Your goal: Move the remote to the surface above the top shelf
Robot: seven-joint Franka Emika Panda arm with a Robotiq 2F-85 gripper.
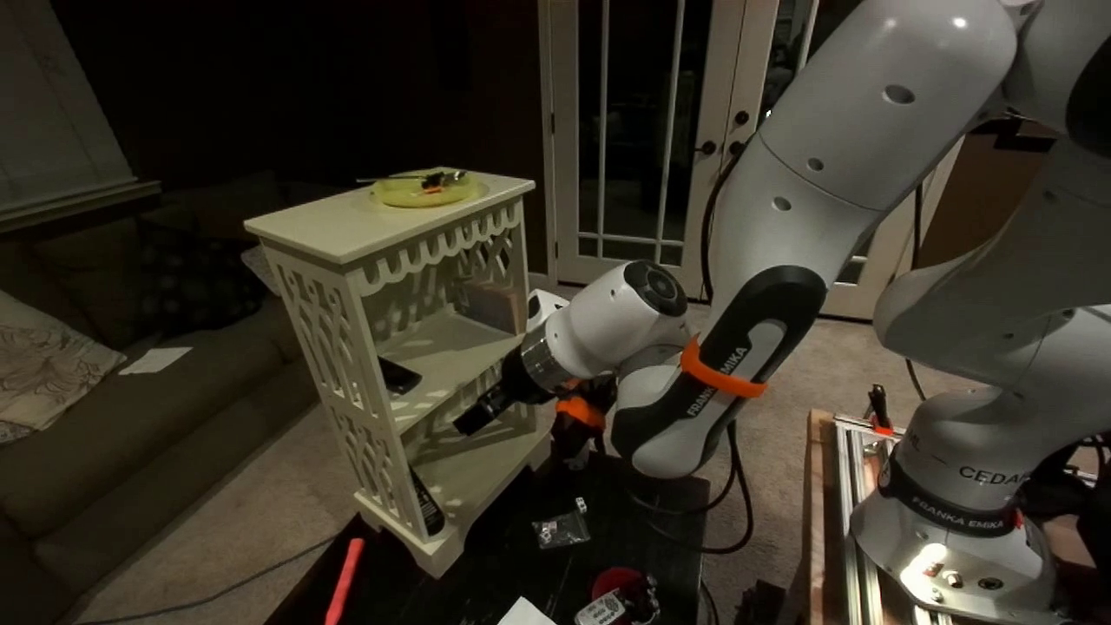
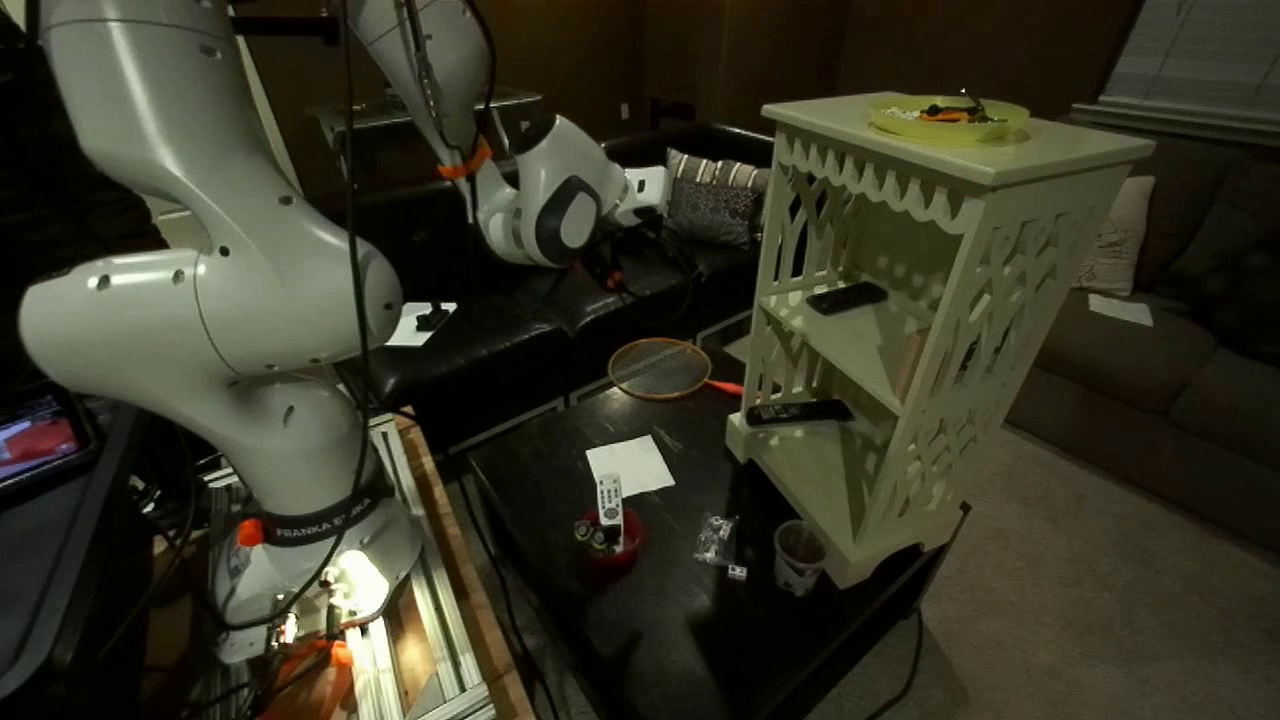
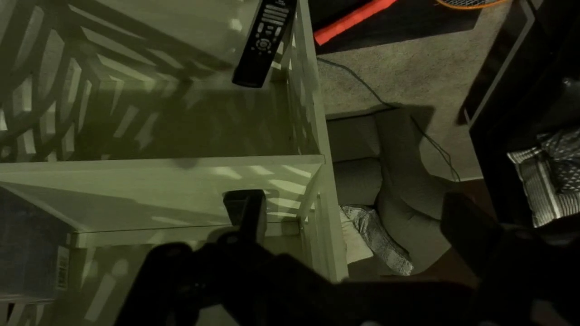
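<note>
The black remote [image 2: 800, 412] leans on the bottom shelf of the cream-white stand, against its side wall. It also shows in an exterior view [image 1: 427, 506] and at the top of the wrist view [image 3: 264, 43]. The stand's flat top board [image 1: 321, 223] holds a yellow ring-like dish; it also shows in an exterior view [image 2: 1060, 150] but is out of the wrist view. My gripper [image 3: 355, 215] is open and empty, its fingers wide apart in the wrist view. In an exterior view its tip [image 1: 476, 417] is in front of the stand's open side, about mid-shelf height.
A flat black phone-like thing [image 2: 847, 297] lies on the middle shelf. A box [image 1: 492, 306] stands there too. The yellow dish [image 2: 945, 122] holds small tools. The black table bears a cup [image 2: 800, 560], a red bowl with a white remote [image 2: 610, 500], paper and a racket [image 2: 660, 368].
</note>
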